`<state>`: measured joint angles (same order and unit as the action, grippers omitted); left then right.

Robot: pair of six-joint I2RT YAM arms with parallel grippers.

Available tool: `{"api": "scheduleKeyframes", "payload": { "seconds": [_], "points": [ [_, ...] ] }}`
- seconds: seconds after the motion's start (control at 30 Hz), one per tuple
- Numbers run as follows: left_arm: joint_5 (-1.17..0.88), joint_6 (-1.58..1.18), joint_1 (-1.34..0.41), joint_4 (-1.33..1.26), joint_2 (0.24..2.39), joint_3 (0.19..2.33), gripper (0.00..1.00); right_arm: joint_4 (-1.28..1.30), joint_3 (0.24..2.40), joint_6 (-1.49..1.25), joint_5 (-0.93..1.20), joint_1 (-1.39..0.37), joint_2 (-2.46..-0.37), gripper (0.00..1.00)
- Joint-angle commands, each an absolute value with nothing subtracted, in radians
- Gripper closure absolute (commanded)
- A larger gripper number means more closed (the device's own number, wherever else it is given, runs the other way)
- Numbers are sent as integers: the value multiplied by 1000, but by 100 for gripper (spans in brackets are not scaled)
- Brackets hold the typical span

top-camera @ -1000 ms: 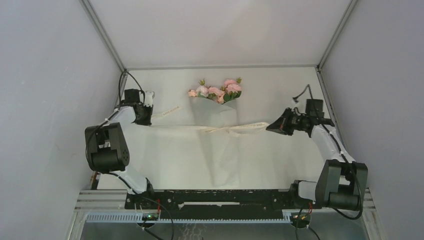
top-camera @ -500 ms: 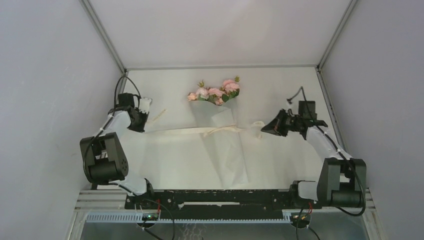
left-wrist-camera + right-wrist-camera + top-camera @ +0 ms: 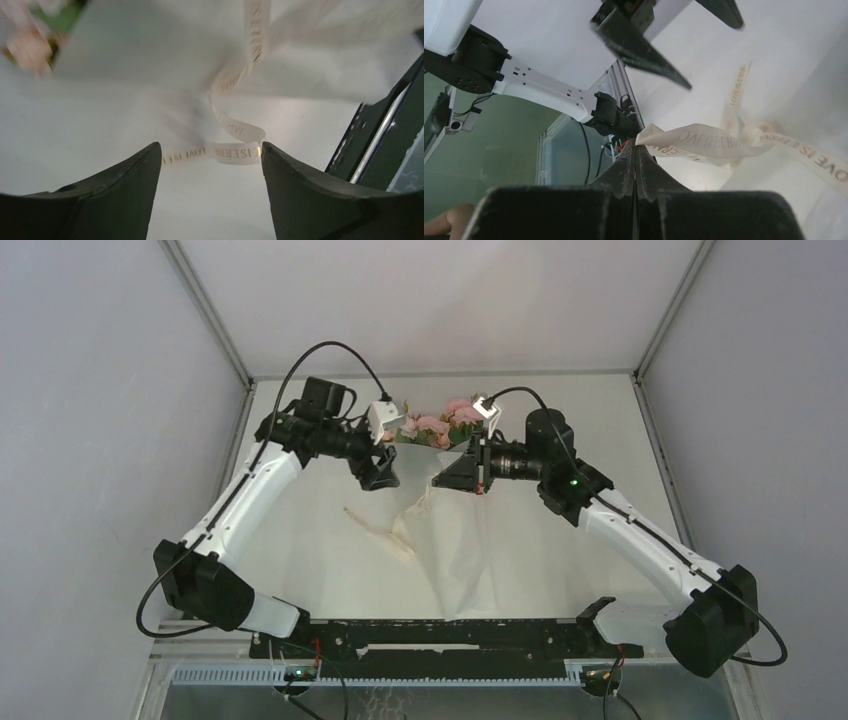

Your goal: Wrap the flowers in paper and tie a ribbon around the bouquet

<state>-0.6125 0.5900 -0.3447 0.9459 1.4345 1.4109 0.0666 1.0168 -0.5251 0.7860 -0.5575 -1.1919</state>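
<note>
The bouquet lies at the table's middle, the pink flowers (image 3: 436, 426) at its far end and the white paper (image 3: 458, 545) sheathing the stems. Both grippers meet just over its upper part. My left gripper (image 3: 381, 478) (image 3: 210, 146) stands open, and the cream ribbon (image 3: 235, 152) with gold lettering lies loose just beyond its fingertips. My right gripper (image 3: 441, 480) (image 3: 636, 142) is shut, with an end of the ribbon (image 3: 704, 142) pinched at its tips. A slack length of ribbon (image 3: 385, 528) trails on the table left of the paper. The flowers (image 3: 24, 40) show blurred in the left wrist view.
The left gripper's black fingers (image 3: 644, 50) hang close in front of the right gripper. White booth walls close in on both sides and the back. A black rail (image 3: 440, 635) runs along the near edge between the arm bases.
Both arms swung in from the table's sides to meet over the bouquet. The left gripper opened and let the ribbon go. The ribbon, stretched across before, now hangs slack.
</note>
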Motion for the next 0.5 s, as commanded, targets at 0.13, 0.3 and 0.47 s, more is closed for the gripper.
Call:
{"api": "scheduleKeyframes", "payload": {
  "seconds": [0.13,0.3,0.47],
  "points": [
    [-886,493,-504,745,1514,1443,14,-171,1090,-597,802,-605,-1261,100],
    [-899,402,-541,615,1546,1394,23,-208,1091,-614,828,-608,-1284,100],
    [-918,380,-537,620,1563,1410,91,-117,1091,-556,819,-600,-1258,100]
  ]
}}
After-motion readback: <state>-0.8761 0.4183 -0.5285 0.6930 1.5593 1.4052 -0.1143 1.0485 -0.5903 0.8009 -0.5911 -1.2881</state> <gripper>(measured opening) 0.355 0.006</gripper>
